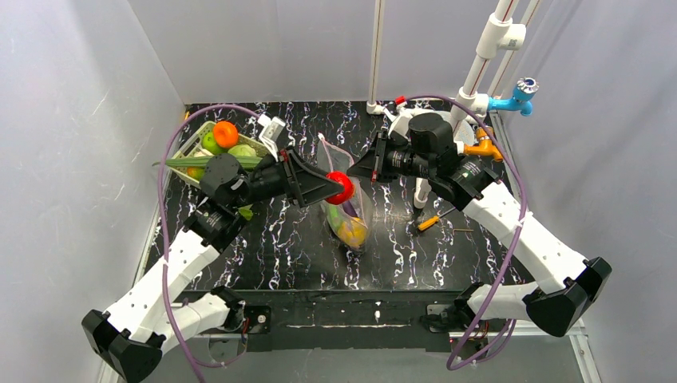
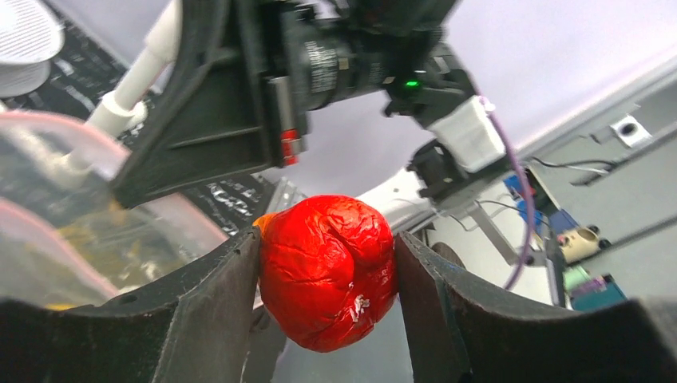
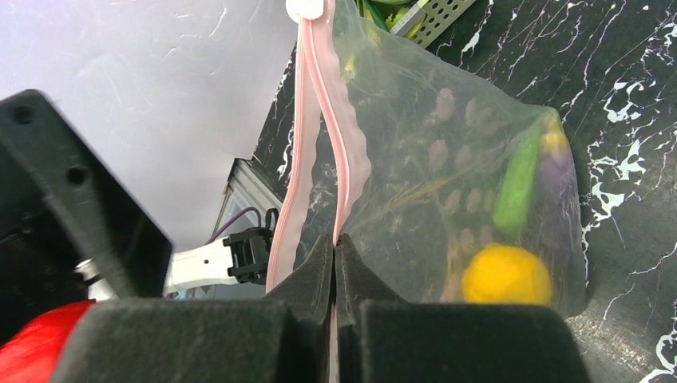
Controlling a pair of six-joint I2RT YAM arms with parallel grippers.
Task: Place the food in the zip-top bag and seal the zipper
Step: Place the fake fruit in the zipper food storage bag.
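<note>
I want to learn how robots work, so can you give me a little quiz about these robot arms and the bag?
1. True or false: the left gripper holds a red toy fruit.
2. What is the right gripper pinching? A. the red toy fruit B. the pink zipper strip C. nothing at all
3. Fill in: the round toy lying inside the zip-top bag is coloured ____.
Key: 1 true; 2 B; 3 yellow.
</note>
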